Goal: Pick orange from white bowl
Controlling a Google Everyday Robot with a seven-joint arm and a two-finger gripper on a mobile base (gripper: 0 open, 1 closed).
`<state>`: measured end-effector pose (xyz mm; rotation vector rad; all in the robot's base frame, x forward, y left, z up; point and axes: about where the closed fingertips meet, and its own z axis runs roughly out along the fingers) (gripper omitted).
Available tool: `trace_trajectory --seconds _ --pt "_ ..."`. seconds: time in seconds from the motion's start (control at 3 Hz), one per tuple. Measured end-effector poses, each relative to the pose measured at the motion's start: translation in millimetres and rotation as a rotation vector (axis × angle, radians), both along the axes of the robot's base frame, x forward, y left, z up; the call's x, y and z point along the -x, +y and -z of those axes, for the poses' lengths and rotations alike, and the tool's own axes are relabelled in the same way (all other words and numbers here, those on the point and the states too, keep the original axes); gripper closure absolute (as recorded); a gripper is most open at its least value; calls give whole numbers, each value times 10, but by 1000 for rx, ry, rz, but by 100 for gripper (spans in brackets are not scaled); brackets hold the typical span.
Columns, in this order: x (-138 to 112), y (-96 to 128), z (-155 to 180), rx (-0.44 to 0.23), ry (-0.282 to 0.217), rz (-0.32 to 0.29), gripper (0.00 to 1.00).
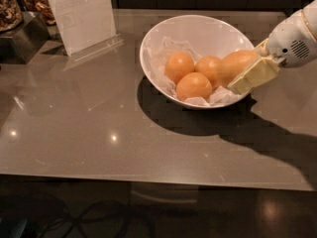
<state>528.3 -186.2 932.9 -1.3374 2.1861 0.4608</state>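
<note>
**Gripper clamps the big orange at the bowl's right edge**

The gripper (242, 72) reaches in from the right side of the camera view, at the right rim of the white bowl (198, 25). Its cream-coloured fingers (255, 73) pinch the orange (232, 66). One finger lies across the near side of the fruit. Only a small part of the other shows behind it, towards the white wrist housing (294, 41).

The orange is the largest fruit, oval and dull yellow-orange. It sits at the right-hand side of the bowl, overlapping the rim there. Whether its underside touches the paper lining cannot be told.

Three smaller oranges (194, 86) lie clustered in the middle of the bowl on the crumpled white paper (166, 51). Two sit side by side and one is in front of them. The rightmost of the three is just beside the held orange.

The bowl stands on a glossy grey-brown tabletop (99, 133) and throws a dark shadow towards the front and the right. A clear stand holding a white card (81, 14) stands upright at the back left, well apart from the bowl. In the far left corner is a container of brown snacks (9, 9).
</note>
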Motion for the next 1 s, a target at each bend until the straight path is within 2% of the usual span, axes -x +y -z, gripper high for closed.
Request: trace_trajectory --seconds 0.33,0.67,1.0 --pt "74 44 -45 -15 -26 -8 100" --pt "76 45 -20 -16 -26 -8 100" --pt "340 49 -256 -70 -110 -11 100"
